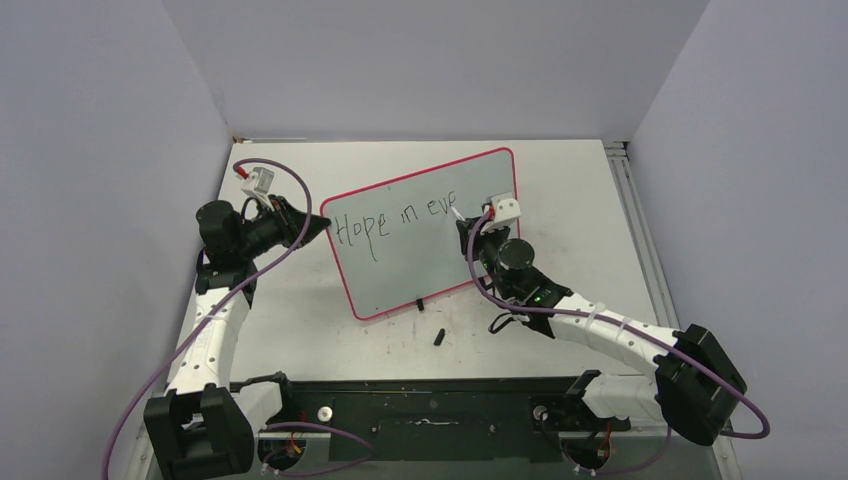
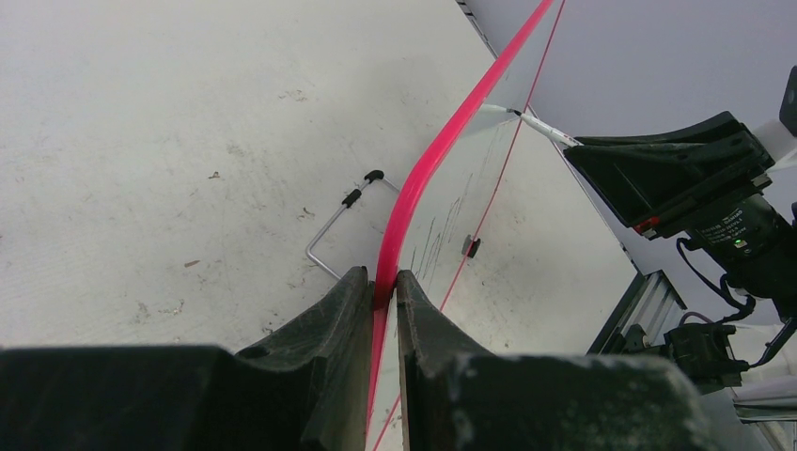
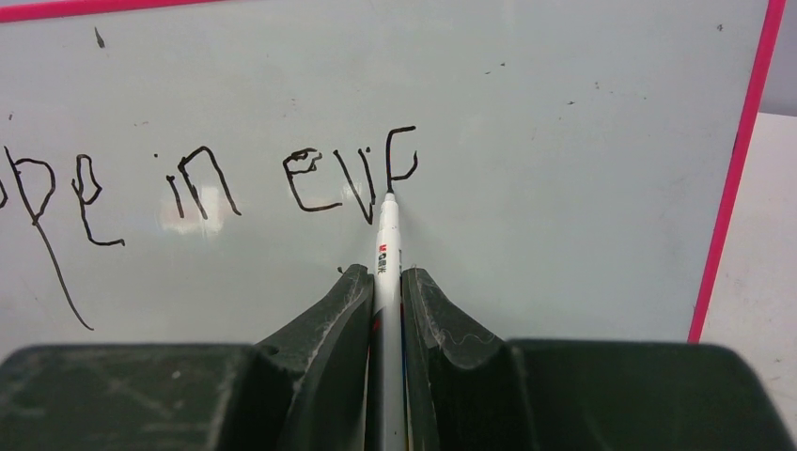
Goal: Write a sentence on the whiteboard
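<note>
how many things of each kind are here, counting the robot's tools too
whiteboard: 1
marker pen: 1
small black piece on the table: 1
tools: 2, left tool on the whiteboard's rim, right tool on the marker pen
total: 5

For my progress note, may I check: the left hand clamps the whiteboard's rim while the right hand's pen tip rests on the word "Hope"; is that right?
Not quite: the right wrist view shows the pen tip at the third word, after "in", not on "Hope". The left hand clamps the whiteboard rim, and the right hand holds the pen.
</note>
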